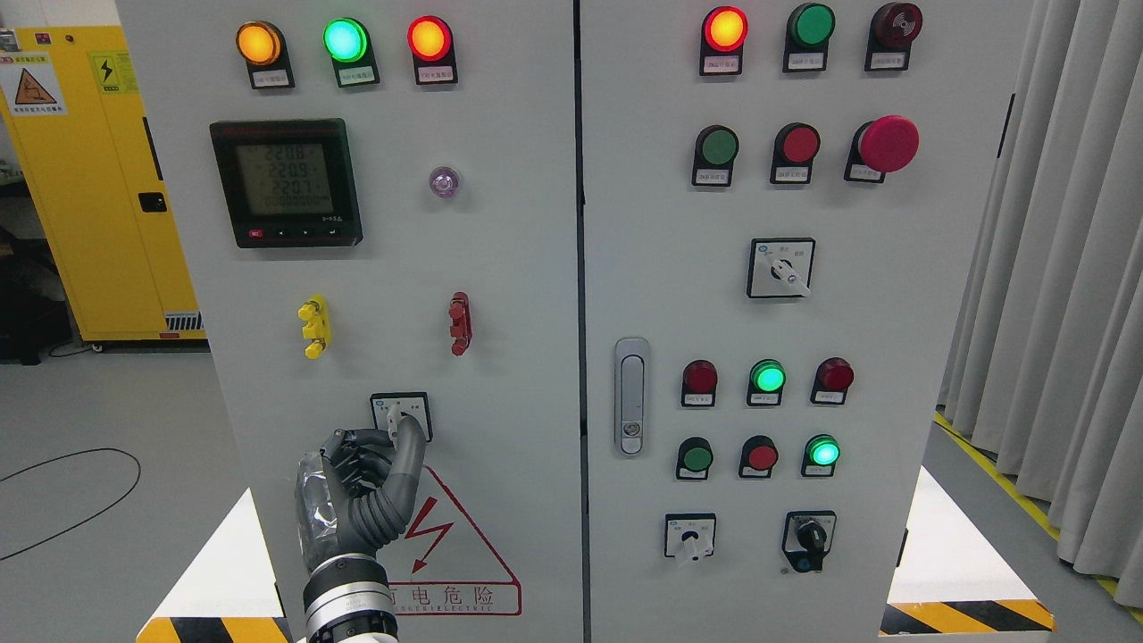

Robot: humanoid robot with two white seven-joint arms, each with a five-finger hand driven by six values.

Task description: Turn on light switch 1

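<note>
My left hand (366, 487) pinches the knob of the switch (402, 416) near the grey cabinet's (518, 268) lower edge, above "ELECTRIC" on the warning sign (455, 572).

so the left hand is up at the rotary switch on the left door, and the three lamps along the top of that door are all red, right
Not quite. The head view shows the left hand at the rotary switch on the left door, but the three top lamps are not all red: they are amber, green and red, from left to right.
</note>
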